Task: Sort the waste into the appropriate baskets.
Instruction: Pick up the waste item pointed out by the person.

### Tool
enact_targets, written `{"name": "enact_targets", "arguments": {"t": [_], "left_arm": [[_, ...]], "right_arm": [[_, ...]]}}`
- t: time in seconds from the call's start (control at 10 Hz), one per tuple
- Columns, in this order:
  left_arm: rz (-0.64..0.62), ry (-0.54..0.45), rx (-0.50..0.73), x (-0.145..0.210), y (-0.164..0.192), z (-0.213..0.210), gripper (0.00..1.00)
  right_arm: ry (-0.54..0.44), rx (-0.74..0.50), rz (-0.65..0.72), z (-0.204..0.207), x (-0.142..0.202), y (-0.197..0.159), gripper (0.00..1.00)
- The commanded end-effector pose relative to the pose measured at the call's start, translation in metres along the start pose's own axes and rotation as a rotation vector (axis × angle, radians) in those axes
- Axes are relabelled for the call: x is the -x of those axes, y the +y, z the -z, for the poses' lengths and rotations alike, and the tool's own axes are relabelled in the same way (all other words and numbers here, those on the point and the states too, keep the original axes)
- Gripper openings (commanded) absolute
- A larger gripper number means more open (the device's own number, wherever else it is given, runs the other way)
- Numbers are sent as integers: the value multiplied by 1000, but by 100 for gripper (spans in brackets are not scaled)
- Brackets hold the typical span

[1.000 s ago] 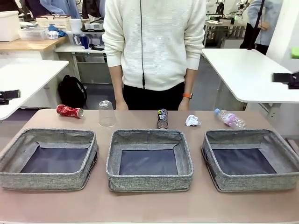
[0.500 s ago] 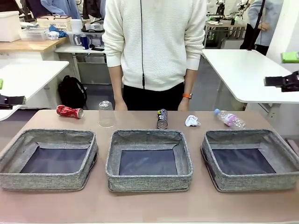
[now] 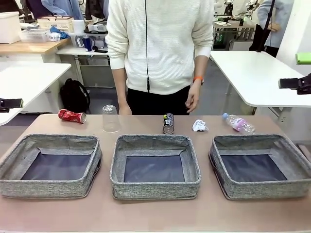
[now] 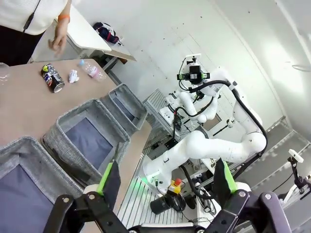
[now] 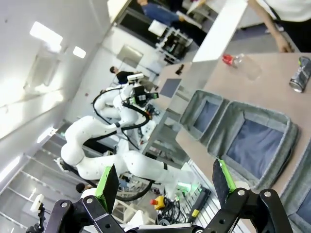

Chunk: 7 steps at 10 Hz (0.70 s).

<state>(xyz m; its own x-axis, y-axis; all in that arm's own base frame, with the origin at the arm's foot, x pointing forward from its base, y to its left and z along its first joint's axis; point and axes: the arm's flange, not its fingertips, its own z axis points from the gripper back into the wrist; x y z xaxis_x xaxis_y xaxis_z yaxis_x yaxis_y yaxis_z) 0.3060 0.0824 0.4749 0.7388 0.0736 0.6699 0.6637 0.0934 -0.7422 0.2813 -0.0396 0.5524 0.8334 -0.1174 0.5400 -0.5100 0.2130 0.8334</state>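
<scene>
Since the earlier frame, the person's hand (image 3: 193, 99) with the orange band has risen from the table's far edge and now hangs above it, over the gap between dark can and paper ball. Both grippers have barely shifted at the picture's sides, and the waste lies where it was.

The left gripper (image 4: 165, 177) stands wide open with nothing between its green pads, held high off the left side of the table (image 3: 155, 213). The right gripper (image 5: 164, 179) is likewise spread wide and empty, high off the right side.

The waste sits in a row along the far edge, behind the baskets. From the robot's left:
- the red can (image 3: 72, 116), on its side
- the cup (image 3: 111, 118), upside down
- the dark can (image 3: 168, 123), lying just behind the middle basket's far wall
- the paper ball (image 3: 199, 125)
- the bottle (image 3: 238, 123), lying with its blue cap toward the ball

The left basket (image 3: 48, 187), middle basket (image 3: 155, 184) and right basket (image 3: 262, 190) stand side by side on the near half, apart from one another. Each shows a bare dark bottom.
</scene>
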Motion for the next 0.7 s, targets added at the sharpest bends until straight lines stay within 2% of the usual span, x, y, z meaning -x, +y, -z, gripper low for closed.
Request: {"name": "enact_targets", "arguments": {"t": [0.0,0.6], "left_arm": [[28,-17,22,-1,1,1,100],[28,-17,22,-1,1,1,100]], "right_arm": [[-10,-20,-32,3,-4,-1,100],[-10,-20,-32,3,-4,-1,100]]}}
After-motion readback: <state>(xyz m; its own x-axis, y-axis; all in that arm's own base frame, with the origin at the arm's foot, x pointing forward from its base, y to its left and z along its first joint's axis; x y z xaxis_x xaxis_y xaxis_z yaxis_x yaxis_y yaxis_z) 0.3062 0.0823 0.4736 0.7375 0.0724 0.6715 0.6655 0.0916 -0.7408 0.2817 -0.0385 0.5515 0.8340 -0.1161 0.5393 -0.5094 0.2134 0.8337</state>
